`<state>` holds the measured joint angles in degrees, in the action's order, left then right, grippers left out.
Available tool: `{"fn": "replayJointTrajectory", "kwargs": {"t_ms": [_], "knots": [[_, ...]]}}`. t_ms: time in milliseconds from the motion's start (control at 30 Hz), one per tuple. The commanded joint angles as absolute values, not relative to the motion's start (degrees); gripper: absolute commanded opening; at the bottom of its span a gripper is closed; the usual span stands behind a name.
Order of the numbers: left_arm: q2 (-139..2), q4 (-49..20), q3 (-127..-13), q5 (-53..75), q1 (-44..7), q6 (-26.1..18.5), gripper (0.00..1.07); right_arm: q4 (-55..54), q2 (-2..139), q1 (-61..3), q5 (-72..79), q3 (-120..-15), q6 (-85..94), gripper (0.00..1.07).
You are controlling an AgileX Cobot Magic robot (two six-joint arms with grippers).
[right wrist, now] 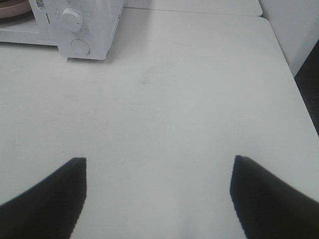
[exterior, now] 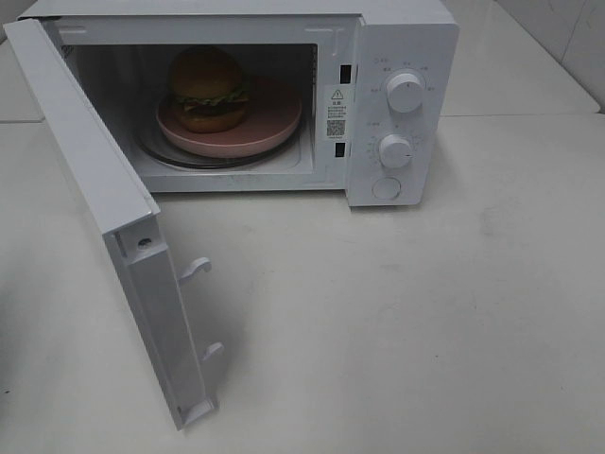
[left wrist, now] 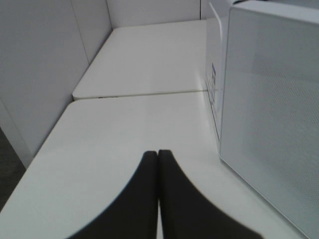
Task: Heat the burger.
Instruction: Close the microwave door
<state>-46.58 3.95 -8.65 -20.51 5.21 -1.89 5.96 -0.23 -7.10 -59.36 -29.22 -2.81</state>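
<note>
While the microwave (exterior: 416, 47) holds the burger (exterior: 208, 87), left pincer (left wrist: 158, 153) looks pinched, right pincer (right wrist: 159, 159) wide.

Glossy burger (exterior: 208, 87), smooth white table (exterior: 425, 312)

Of the left gripper (left wrist: 158, 152), two matt black fingers (left wrist: 142, 199) show. They are broad at the base, and their outer edges curve inward to narrow, rounded tips. The right gripper (right wrist: 158, 160) has the same plain black fingers (right wrist: 55, 199), seen as smooth wedges with blunt, squared-off tips and straight inner edges.
</note>
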Motion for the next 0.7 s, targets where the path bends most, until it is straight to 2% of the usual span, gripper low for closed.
{"fn": "replayJointTrajectory", "kwargs": {"t_ms": [33, 133, 200, 233, 267, 333, 367, 433, 700], "knots": [[-51.4, 8.2, -8.7, -24.6, 5.0, 3.6, 0.00, 5.8, -1.7, -6.7, -59.0, -29.0, -2.6, 0.76], [-55.7, 13.8, -10.0, -26.5, 5.0, 7.3, 0.00, 5.8, -1.7, -6.7, -59.0, -29.0, -2.6, 0.76], [-56.6, 15.5, -10.4, -27.2, 5.0, 8.3, 0.00, 5.8, -1.7, -6.7, -59.0, -29.0, -2.6, 0.76], [-58.6, 18.4, -10.9, -29.4, 5.0, 11.0, 0.00, 5.8, -1.7, -6.7, -59.0, -29.0, -2.6, 0.76], [-58.6, 18.4, -10.9, -29.4, 5.0, 11.0, 0.00, 5.8, -1.7, -6.7, -59.0, -29.0, -2.6, 0.76], [-61.5, 23.9, -11.2, -35.2, 5.0, 14.0, 0.00, 5.8, -1.7, -6.7, -59.0, -29.0, -2.6, 0.76], [-61.5, 23.9, -11.2, -35.2, 5.0, 14.0, 0.00, 5.8, -1.7, -6.7, -59.0, -29.0, -2.6, 0.76], [-64.7, 29.9, -11.2, -40.7, 5.0, 14.7, 0.00, 5.8, -1.7, -6.7, -59.0, -29.0, -2.6, 0.76], [-73.2, 32.2, -11.2, -51.3, 5.0, 15.6, 0.00, 5.8, -1.7, -6.7, -59.0, -29.0, -2.6, 0.76]]}}
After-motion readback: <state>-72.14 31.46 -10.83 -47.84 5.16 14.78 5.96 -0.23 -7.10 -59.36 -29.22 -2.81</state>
